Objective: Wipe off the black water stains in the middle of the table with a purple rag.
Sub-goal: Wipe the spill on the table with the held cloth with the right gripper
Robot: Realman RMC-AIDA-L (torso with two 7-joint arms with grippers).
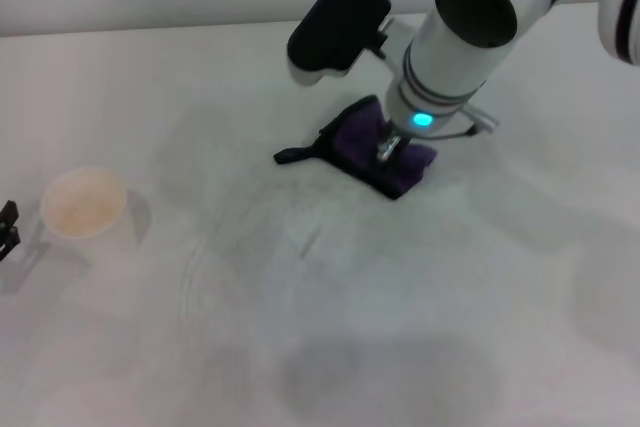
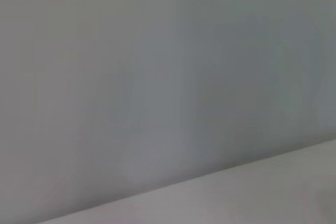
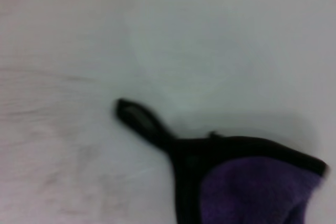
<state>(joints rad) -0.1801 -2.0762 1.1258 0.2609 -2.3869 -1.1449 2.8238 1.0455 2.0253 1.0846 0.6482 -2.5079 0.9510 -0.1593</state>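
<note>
The purple rag [image 1: 365, 137] lies on the white table [image 1: 420, 327] behind its middle, with its black loop strap [image 1: 295, 155] pointing toward my left. My right gripper [image 1: 388, 153] comes down at a slant onto the rag and is shut on it, pressing it on the tabletop. The right wrist view shows the rag [image 3: 252, 190] and its strap [image 3: 139, 120] on the table [image 3: 210, 45]. No black blot shows anywhere; only faint grey streaks [image 1: 270, 222] mark the table beside the rag. My left gripper [image 1: 8, 229] is parked at the far left edge.
A paper cup [image 1: 85, 204] stands upright on the left side of the table, close to the left gripper. The left wrist view shows only a grey wall and a strip of table [image 2: 262, 195].
</note>
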